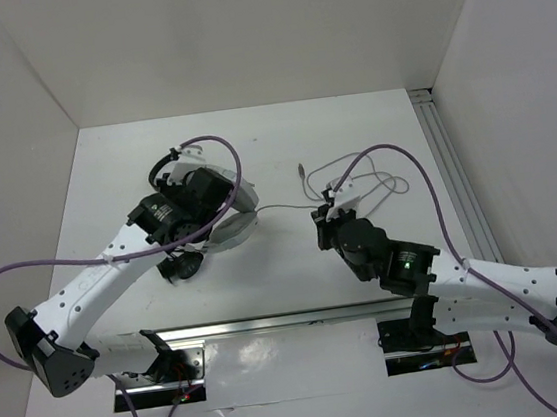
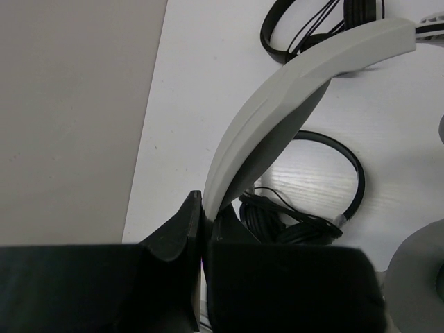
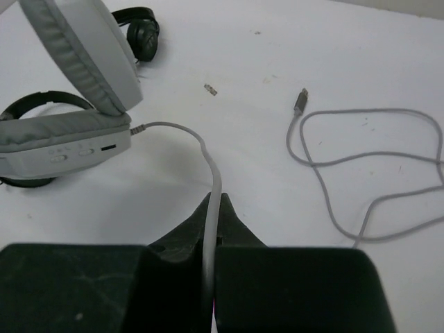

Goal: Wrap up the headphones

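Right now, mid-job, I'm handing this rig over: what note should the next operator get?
Left end effector: shut on the headband of the grey headphones.
Right end effector: shut on the cable, a little way from the ear cup.
Remaining cable lies in loose loops on the table, plug free.
Done: both grips. Left: all the wrapping; no turns made yet.

Grey headphones (image 2: pixel 277 90) tight between jaws

Bright, even overhead light, soft short shadows. White table (image 1: pixel 281 138) near blown out; glare on the metal rail (image 1: pixel 291 320). Wrist views: fingers (image 2: pixel 173 243) dark and blurred; headphones (image 3: pixel 76 132) sharp, cable (image 3: pixel 216 191) softens near lens.
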`<control>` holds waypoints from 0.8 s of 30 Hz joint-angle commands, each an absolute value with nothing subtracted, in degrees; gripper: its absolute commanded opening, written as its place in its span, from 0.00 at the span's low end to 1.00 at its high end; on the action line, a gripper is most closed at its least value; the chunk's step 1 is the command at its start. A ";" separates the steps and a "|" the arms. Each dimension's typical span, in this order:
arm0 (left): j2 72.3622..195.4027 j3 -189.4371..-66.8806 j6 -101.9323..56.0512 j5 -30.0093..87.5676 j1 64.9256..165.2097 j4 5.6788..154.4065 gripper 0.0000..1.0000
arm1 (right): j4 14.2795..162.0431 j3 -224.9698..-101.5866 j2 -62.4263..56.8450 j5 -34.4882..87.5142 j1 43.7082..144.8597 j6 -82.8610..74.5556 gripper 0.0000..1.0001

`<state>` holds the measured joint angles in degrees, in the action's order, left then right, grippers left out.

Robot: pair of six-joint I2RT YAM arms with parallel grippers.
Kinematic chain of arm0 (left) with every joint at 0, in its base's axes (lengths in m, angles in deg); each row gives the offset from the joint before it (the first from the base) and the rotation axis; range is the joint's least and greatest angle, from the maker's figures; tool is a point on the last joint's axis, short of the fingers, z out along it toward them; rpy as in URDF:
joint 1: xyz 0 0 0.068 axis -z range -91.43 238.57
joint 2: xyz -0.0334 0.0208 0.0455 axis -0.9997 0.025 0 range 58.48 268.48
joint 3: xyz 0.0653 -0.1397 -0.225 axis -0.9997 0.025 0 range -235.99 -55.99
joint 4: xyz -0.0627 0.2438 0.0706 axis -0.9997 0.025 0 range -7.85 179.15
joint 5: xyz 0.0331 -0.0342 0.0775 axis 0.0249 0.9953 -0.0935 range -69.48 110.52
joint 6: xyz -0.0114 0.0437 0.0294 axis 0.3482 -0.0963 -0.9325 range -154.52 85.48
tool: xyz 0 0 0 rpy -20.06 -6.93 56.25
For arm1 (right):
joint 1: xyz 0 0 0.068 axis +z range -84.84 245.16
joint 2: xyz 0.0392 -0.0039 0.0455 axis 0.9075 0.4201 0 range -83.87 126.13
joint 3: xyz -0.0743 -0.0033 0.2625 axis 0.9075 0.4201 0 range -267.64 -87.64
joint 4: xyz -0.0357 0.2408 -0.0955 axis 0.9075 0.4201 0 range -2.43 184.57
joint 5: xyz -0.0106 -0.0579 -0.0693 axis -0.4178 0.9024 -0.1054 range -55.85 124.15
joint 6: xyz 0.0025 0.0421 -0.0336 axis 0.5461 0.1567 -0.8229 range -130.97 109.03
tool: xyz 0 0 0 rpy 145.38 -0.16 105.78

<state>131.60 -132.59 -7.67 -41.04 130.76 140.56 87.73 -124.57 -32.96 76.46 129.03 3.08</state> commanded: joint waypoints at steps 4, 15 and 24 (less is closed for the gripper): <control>130.64 -131.22 -10.88 -42.15 129.80 131.19 0.00 | 101.97 -135.98 -34.56 74.23 130.55 -4.64 0.00; 119.65 -135.96 -6.32 7.73 110.91 128.03 0.03 | 89.43 -126.06 -30.44 73.80 132.04 -2.79 0.00; 120.79 -138.61 8.86 35.79 102.37 126.64 0.00 | 71.24 -117.62 -28.59 55.52 126.42 -3.32 0.00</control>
<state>120.95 -138.49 -1.18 20.64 103.86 133.30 83.38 -119.13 -29.17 63.52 127.22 -3.00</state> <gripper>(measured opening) 0.115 0.007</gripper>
